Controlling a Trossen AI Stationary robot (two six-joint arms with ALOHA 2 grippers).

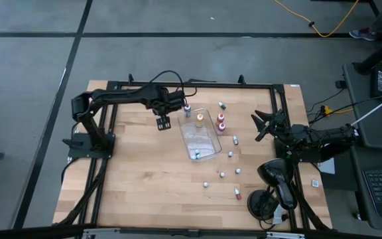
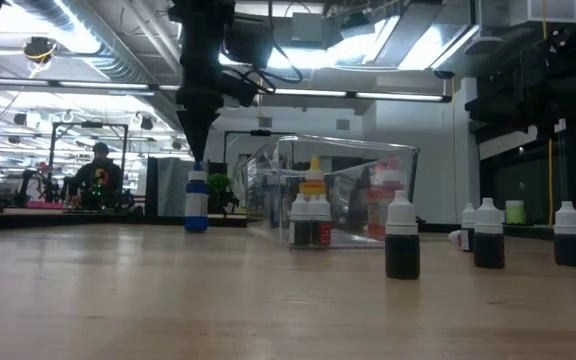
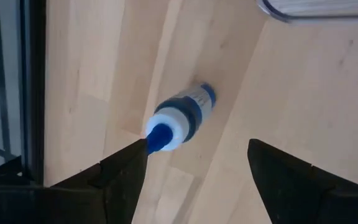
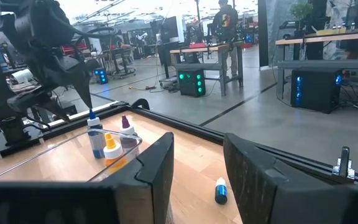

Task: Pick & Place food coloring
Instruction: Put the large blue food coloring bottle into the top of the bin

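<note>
A blue food coloring bottle point(image 1: 187, 110) point(image 2: 196, 203) point(image 3: 182, 116) stands upright on the wood just left of the clear tray point(image 1: 207, 147). My left gripper point(image 1: 183, 105) point(image 3: 197, 146) hangs open right above it, pointing down, with one fingertip right by the blue tip point(image 3: 158, 137) and the other well off to the side. An orange bottle point(image 1: 199, 119) and red ones point(image 1: 221, 121) stand at the tray's far end. Several more small bottles point(image 1: 230, 154) are scattered on the table to the tray's right and near side. My right gripper point(image 1: 261, 126) point(image 4: 197, 162) waits open near the table's right edge. My left gripper comes at the blue bottle from above, pointing down. One fingertip point(image 3: 135, 152) sits right beside the bottle's blue tip, and I cannot tell whether they touch. The bottle stands upright on the table.
A black frame rail point(image 1: 191, 84) runs around the tabletop. Loose bottles stand close to the low camera point(image 2: 401, 240) point(image 2: 488, 235). One bottle lies on its side point(image 4: 220, 191) ahead of my right gripper. A person point(image 2: 96, 175) stands in the room beyond.
</note>
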